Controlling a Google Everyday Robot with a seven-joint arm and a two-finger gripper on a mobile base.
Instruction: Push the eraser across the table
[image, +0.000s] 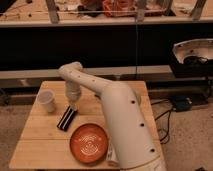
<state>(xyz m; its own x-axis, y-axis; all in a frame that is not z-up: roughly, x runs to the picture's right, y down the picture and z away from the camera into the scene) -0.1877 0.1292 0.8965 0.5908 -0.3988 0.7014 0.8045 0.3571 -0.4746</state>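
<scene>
My gripper (73, 105) hung down over the table (35, 142), right at the far end of the eraser (66, 119); I could not tell if it was open or closed; the black eraser lay flat near the middle, a bit slanted; a pale cup (46, 101) stood upright near it; an orange plate (90, 143) sat by the front edge, just beside the eraser; bare wood showed beside the plate.

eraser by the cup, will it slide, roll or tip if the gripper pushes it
The eraser lies flat and looks blocky, so it will probably slide, not roll or tip. It is long and narrow, and the gripper is by its far end, so an off-centre push would likely turn it. The table looks smooth, so it should glide.
</scene>
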